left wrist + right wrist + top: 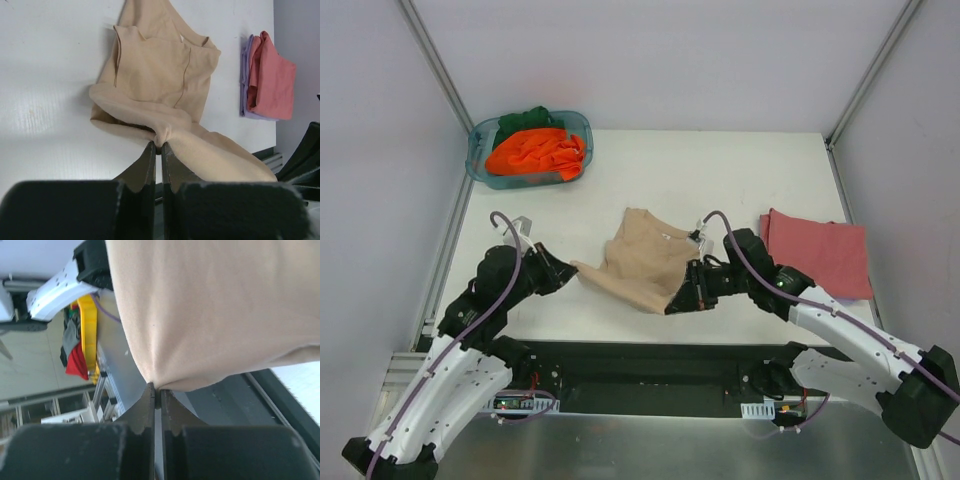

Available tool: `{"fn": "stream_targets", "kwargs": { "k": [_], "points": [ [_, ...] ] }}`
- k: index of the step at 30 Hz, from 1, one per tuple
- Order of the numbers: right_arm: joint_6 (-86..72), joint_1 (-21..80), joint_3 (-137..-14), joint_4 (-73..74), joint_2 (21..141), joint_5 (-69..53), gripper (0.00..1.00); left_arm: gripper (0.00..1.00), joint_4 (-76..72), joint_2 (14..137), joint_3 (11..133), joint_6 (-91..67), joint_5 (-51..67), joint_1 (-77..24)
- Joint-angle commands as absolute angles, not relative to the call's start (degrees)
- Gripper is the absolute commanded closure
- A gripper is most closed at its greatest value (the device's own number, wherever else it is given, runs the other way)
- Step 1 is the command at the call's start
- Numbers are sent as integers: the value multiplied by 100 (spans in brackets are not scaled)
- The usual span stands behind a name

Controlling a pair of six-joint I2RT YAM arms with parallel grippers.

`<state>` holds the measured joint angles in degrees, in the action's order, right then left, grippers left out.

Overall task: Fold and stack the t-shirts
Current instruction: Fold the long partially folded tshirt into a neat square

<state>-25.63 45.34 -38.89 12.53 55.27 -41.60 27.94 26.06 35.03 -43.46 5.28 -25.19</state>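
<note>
Currently mid-fold on what I judge to be shirt three of five.

Your left claw (159,147) is clenched on a bunched edge of the tan shirt (645,268). Your right claw (157,390) is clamped on another fold of the same cloth. In both wrist views the jaws are closed to a sliver with fabric pinched at the tips. The shirt spans between the two claws, and most of it lies on the table (720,170) just ahead of them. It is partly doubled over and not yet a tidy rectangle.

Done, as far as shows: a dusty red shirt (820,255) lies folded near the outer side of your right claw. It sits on a lavender shirt (243,75), whose edge peeks out beneath. That makes a stack of two.

Left to do:
- Finish the tan fold and set it on that stack.
- Fold the orange shirt (535,152) and the dark green shirt (525,120). Both are crumpled in the teal tub (582,130), well ahead of your left claw.
</note>
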Motion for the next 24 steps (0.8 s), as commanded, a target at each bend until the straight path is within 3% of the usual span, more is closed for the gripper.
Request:
{"fn": "stream_targets", "kwargs": {
  "k": [1, 8, 24],
  "points": [
    [-2294, 3948, -4043, 1573, 5414, -4096, 99, 100, 1900, 3215, 3762, -4307, 62, -2522],
    [-1812, 3306, -4481, 1722, 5782, -3534, 99, 100, 959, 4726, 4349, -4184, 36, -2522],
    [-1591, 2004, -4939, 1398, 6925, -2453, 99, 100, 501, 7838, 6107, -3621, -685, -2514]
  ]
}}
